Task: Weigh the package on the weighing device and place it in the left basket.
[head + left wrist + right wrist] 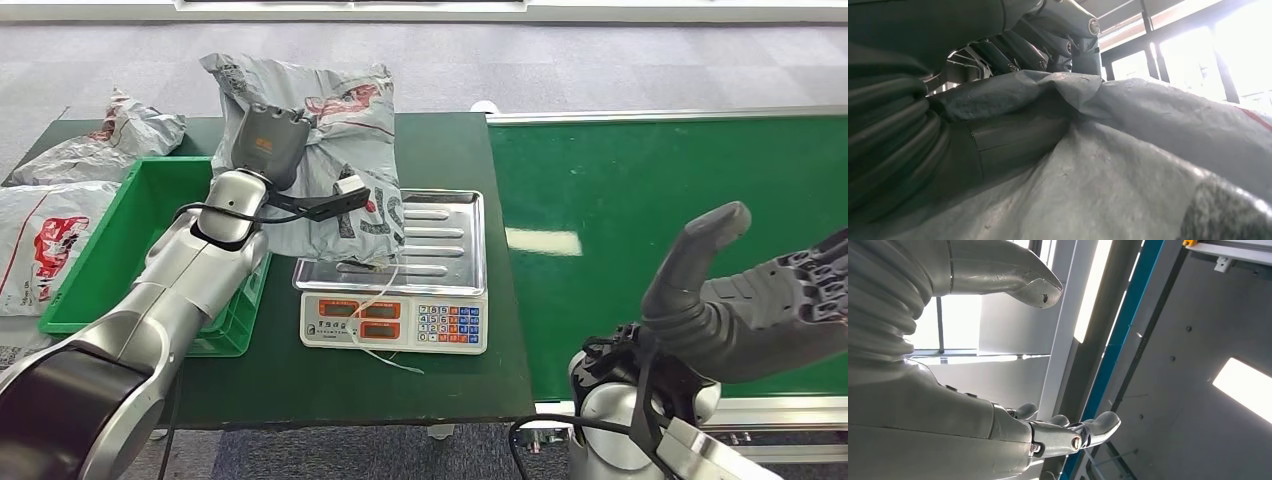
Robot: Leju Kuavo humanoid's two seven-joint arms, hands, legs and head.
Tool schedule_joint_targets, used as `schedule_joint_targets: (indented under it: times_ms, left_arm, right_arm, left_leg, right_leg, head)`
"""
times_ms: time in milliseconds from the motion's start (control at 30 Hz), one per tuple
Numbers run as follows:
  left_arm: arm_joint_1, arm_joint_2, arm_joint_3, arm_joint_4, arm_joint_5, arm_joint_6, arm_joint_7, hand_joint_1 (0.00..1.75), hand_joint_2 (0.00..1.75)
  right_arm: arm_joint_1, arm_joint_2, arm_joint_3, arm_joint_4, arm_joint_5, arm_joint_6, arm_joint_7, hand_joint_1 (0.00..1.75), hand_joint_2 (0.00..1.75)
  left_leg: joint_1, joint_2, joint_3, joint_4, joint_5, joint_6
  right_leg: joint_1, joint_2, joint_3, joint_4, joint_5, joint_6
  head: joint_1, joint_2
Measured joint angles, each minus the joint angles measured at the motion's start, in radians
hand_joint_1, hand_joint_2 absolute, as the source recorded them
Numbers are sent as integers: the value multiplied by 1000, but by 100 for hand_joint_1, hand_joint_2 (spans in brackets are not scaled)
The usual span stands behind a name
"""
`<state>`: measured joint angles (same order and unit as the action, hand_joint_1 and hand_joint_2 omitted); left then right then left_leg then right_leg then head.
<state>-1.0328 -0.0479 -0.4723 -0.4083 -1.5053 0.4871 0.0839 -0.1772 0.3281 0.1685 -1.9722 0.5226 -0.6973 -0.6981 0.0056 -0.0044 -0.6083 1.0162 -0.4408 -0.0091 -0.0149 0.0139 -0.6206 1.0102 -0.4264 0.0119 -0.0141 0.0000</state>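
Observation:
A grey plastic mail package [335,150] with red print is held up by my left hand [268,145], which grips its upper left part. The bag's lower end hangs onto the left side of the steel pan of the scale [445,245], whose display panel [395,322] faces me. In the left wrist view the crumpled grey package [1128,165] lies against my fingers [1048,45], which curl over its fold. A green basket [120,250] stands left of the scale, under my left forearm. My right hand [760,300] is raised at the lower right, palm up, fingers apart, holding nothing.
Two more grey packages [60,190] lie on the table left of and behind the basket. A green conveyor belt [660,200] runs on the right of the dark table [450,150]. A thin white cable [380,350] trails over the scale's front.

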Motion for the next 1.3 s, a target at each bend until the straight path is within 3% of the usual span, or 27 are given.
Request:
schedule_joint_targets:
  times_ms: [200, 267, 400, 533, 600, 733, 800, 1033, 1300]
  left_arm:
    - [0, 3, 0, -1, 1, 4, 2, 175, 175]
    - [1, 8, 7, -6, 9, 45, 18, 175, 175]
    - [-6, 38, 66, -32, 57, 168, 55, 175, 175]
    - [-17, 74, 133, -51, 74, 179, 80, 175, 175]
    - [-20, 91, 154, -53, 50, 151, 127, 175, 175]
    - [-38, 140, 183, -27, 2, -44, 309, 175, 175]
    - [-43, 179, 210, -7, 12, -99, 356, 175, 175]
    - [-41, 272, 313, 34, 57, -105, 374, 175, 175]
    - [-38, 297, 339, 50, 66, -100, 375, 175, 175]
  right_arm:
    - [0, 0, 0, 0, 0, 0, 0, 0, 175]
    - [0, 0, 0, 0, -2, 0, 0, 0, 175]
    - [1, 0, -1, 0, -13, 0, 0, 0, 175]
    - [1, 0, -3, 0, -20, 0, 0, 0, 175]
    - [2, 0, -4, 0, -21, 0, 0, 0, 175]
    - [16, -2, -5, 0, -24, 0, 0, 0, 175]
    - [26, -4, -6, 0, -26, 0, 0, 0, 175]
    - [29, -5, -10, 0, -27, 0, 0, 0, 175]
    - [30, -5, -13, 0, -27, 0, 0, 0, 175]
  left_leg:
    - [0, 0, 0, 0, 0, 0]
    - [0, 0, 0, 0, 0, 0]
    - [0, 1, -1, 0, 0, 0]
    - [1, 1, 0, 0, 0, -1]
    - [1, 0, -1, 0, 1, -1]
    - [4, 2, -1, -1, 1, -2]
    - [4, 5, -1, -1, 1, -2]
    - [4, 1, -2, -1, 1, -3]
    - [4, 0, -2, -1, 1, -3]
  right_leg:
    - [0, 0, 0, 0, 0, 0]
    - [0, 0, 0, 0, 0, 0]
    - [1, 0, -1, 0, 0, 0]
    - [1, 1, -1, 0, 0, 0]
    - [2, -1, -1, 0, 0, -1]
    - [2, 1, -1, 1, 0, -2]
    - [2, 3, -2, 1, 0, -2]
    - [4, 1, -2, 1, 0, -3]
    - [3, -1, -2, 1, 0, -3]
  head:
    - [0, 0]
    - [0, 0]
    - [0, 0]
    - [0, 0]
    - [0, 0]
    - [0, 0]
    - [0, 0]
    - [0, 0]
    - [0, 0]
